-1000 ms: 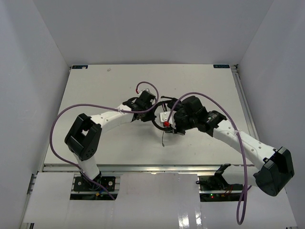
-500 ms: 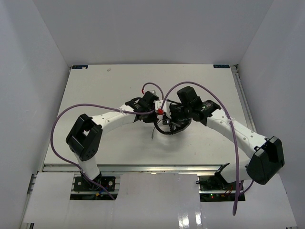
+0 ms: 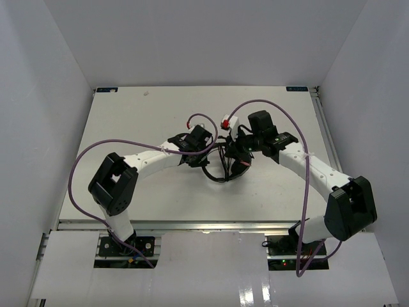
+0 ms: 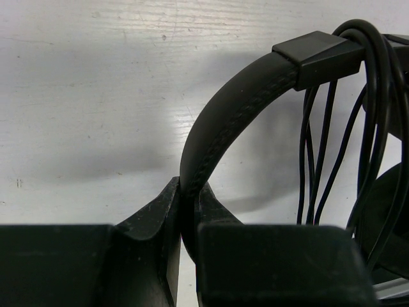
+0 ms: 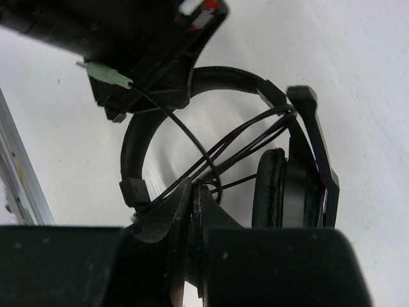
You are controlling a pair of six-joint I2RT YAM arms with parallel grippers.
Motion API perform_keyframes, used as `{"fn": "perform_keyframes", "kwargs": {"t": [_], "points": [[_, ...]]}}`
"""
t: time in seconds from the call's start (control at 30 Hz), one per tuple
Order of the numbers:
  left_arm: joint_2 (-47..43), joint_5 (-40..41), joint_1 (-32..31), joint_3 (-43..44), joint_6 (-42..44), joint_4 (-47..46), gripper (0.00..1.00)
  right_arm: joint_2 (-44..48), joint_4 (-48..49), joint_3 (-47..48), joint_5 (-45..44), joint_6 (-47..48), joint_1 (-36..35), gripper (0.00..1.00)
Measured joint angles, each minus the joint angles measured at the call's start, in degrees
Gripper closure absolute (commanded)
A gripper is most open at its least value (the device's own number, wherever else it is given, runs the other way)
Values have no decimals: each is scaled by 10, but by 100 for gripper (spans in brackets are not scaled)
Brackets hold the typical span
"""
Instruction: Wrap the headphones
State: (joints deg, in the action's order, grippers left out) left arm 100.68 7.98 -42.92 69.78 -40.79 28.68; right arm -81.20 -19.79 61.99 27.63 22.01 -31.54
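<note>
Am clamping my left tool (image 4: 190, 208) on headphones (image 5: 287, 192) by headband (image 4: 238, 105), anchoring them; am pinching cord (image 4: 376, 89) in my right tool (image 5: 192, 195), pulling wraps taut.

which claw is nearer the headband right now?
Left. The left claw is shut on the headband itself. The right claw pinches the cord strands inside the band's arch, beside the ear cup.

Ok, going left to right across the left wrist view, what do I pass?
Bare white tabletop, padded black headband, hanging loops of thin dark cord, dark ear cup at the right edge.
</note>
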Motion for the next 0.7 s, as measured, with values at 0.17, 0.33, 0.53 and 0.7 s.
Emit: {"fn": "perform_keyframes", "kwargs": {"t": [0.17, 0.33, 0.53, 0.7], "points": [[0, 15, 0, 0, -12, 6, 100, -5, 44, -15, -26, -87, 10, 92], [0, 27, 0, 0, -14, 14, 100, -29, 74, -19, -46, -147, 12, 92], [4, 49, 2, 1, -14, 32, 100, -91, 97, -10, -50, -194, 12, 92], [9, 63, 21, 1, -13, 46, 100, -143, 97, 31, -39, -218, 12, 91]]}}
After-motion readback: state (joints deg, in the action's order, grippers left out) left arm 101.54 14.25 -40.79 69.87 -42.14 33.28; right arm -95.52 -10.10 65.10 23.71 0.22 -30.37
